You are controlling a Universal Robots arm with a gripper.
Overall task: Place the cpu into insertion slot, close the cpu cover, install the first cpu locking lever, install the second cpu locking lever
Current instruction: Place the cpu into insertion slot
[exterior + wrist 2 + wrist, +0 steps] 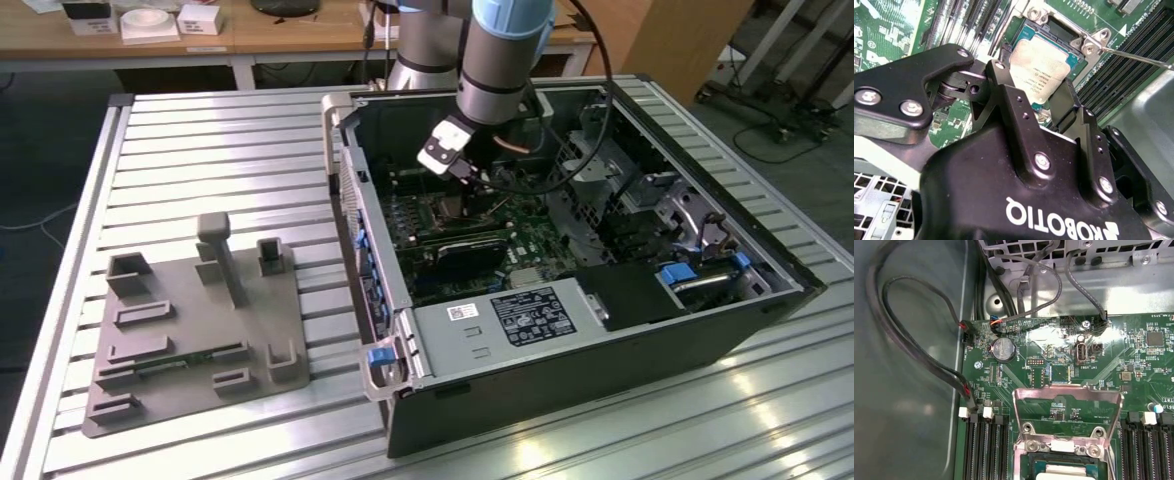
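Cpu [1041, 60] lies in insertion slot [1061, 29]; cpu cover [1069, 391] is open. My gripper [1038, 89] is down at the cpu, jaws part open around it. Imo placement's good only w/ chip flat & square.

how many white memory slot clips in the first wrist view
3. Two white clips sit side by side at the memory slots on one side of the cpu cover, one on the other. More may be hidden.

Print stands on four surfaces; none is read out here.
White lettering runs across the black body of the tool [1044, 102], fine print covers the cpu [1041, 70] lid, white markings dot the motherboard [1019, 365], and a black label [534, 315] lies on the power supply [454, 345].
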